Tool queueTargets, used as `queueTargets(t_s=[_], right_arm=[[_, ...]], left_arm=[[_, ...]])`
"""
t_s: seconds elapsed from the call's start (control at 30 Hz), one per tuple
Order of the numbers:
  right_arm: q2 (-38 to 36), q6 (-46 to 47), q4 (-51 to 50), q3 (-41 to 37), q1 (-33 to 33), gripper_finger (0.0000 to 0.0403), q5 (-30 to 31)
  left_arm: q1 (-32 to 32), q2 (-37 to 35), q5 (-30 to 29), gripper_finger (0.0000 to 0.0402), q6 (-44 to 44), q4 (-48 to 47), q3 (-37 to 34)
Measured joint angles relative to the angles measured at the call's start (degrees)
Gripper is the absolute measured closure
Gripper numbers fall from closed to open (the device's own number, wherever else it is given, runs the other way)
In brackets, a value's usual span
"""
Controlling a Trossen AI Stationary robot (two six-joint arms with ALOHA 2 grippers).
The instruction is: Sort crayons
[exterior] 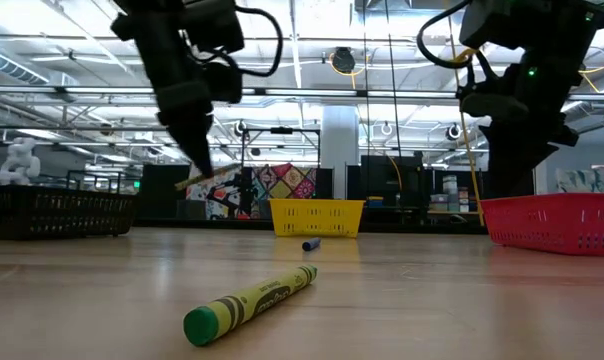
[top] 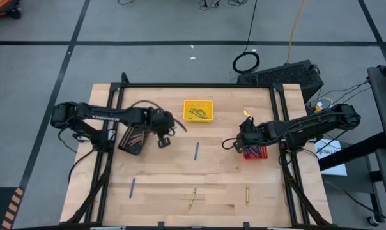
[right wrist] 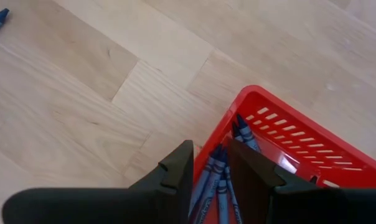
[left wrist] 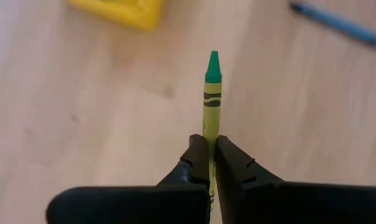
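The desk (top: 180,172) carries three trays: a black tray (top: 133,138) toward the left edge, a yellow tray (top: 198,110) by the far edge at mid-desk, and a red tray (top: 255,152) toward the right edge.

My left claw (left wrist: 211,155) hangs above the desk between the black and yellow trays, clenched on a green crayon (left wrist: 211,99) whose tip sticks out ahead of the fingers. So the step in hand, as I judge it, is the carry: this crayon is picked and needs a home. The yellow tray holds olive sticks and lies just ahead, so I would swing toward the far edge, stop over its rim, tip the crayon down and let go inside.

My right claw (right wrist: 208,171) sits over the red tray, fingers parted and holding nothing; blue crayons (right wrist: 220,180) lie in the tray below it.

Loose on the desk are a blue crayon (top: 196,151) at mid-desk and three along the near edge: a dark one (top: 132,186) toward the left corner, and two yellowish ones (top: 192,198) toward the middle and right.
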Motion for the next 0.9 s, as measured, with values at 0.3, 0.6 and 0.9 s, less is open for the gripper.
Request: queueTargets(t_s=[0.3,0.6,0.9], right_arm=[[0.02,-0.11,0.15,0.0,-0.01,0.0314,0.21],[0.02,-0.02,0.67,0.0,-0.05,0.0314,0.33],[0.02,0.42,2.58,0.0,-0.05,0.0314,0.39]], left_arm=[[7.53,1.1,3.54,0.0401,8.58,2.72,6.57],[12.93,7.17,6.61,0.0401,15.53,7.06,10.64],[16.45,12.41,13.12,0.0401,18.88,15.41,12.26]])
